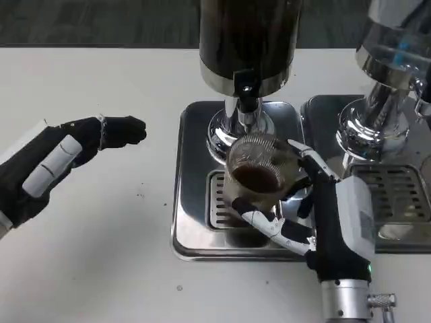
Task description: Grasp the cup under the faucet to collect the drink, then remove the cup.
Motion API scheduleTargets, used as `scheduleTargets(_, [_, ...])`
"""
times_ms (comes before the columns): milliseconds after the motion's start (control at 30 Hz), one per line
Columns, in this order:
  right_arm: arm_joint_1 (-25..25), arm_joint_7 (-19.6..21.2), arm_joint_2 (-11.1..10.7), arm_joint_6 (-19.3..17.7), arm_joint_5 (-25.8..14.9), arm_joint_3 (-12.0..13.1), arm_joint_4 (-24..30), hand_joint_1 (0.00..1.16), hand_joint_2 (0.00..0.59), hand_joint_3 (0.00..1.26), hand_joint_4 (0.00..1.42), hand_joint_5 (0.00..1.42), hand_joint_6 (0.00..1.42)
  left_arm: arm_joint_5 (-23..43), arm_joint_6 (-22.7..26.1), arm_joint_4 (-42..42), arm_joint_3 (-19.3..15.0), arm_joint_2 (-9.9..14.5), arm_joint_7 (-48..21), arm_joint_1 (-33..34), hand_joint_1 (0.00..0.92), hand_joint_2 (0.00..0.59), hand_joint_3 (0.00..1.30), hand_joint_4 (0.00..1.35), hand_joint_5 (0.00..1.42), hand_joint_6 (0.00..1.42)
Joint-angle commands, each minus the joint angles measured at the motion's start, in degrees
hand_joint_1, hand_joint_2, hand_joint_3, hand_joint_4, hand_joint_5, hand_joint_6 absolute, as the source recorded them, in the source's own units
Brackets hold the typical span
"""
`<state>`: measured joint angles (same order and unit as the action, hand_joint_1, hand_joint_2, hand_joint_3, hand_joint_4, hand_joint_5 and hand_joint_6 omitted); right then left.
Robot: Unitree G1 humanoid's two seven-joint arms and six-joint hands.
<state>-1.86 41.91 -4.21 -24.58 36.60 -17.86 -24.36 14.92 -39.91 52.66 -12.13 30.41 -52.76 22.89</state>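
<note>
I see my right hand (316,212) wrapped around the clear cup (259,168), fingers curled on both sides of it, holding it directly beneath the faucet (246,91) of the dark drink dispenser (249,40). The cup sits over the dispenser's steel drip tray (192,202), with brown drink in it. My left hand (64,158) hovers well left of the dispenser, fingers extended, holding nothing.

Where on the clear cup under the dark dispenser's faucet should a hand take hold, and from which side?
Grip the cup around its side wall, coming from the robot's right and front, as the right hand does here. The faucet hangs over the open rim and the dispenser's chrome column stands behind it, so top and back are blocked. It holds dark drink, so it is probably best kept upright.
</note>
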Motion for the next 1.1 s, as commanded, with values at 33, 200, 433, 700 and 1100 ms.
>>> scheduleTargets(33, [1.16,-2.47,-1.12,0.29,-1.01,1.11,3.86,0.68,0.224,0.58,0.69,0.82,1.15,-0.72,-0.02,0.71,0.59,-0.41,-0.24,0.72,0.0,0.153,0.38,0.31,0.25,0.18])
scheduleTargets(200, [3.34,-6.65,-2.34,1.52,-2.0,1.92,6.65,0.67,0.229,0.59,0.69,0.84,1.15,-0.79,-0.13,1.08,0.61,-0.6,-0.1,0.91,0.0,0.154,0.37,0.31,0.24,0.19])
scheduleTargets(433, [6.1,-9.56,-3.76,2.03,-1.95,2.92,10.09,0.67,0.23,0.59,0.69,0.84,1.16,-1.33,-1.32,1.34,0.73,-0.56,0.2,1.06,0.0,0.155,0.37,0.31,0.24,0.19])
scheduleTargets(700, [9.64,-10.71,-4.78,2.13,-1.52,4.37,15.63,0.66,0.235,0.6,0.71,0.85,1.16,-4.41,-6.83,-0.12,2.71,-0.42,1.41,0.35,0.0,0.149,0.34,0.26,0.21,0.18])
scheduleTargets(1100, [13.45,-13.39,-5.92,2.16,-2.07,6.56,21.97,0.66,0.239,0.61,0.72,0.86,1.16,-9.47,-17.77,-4.84,7.59,1.87,2.76,-3.34,0.0,0.146,0.28,0.18,0.14,0.13])
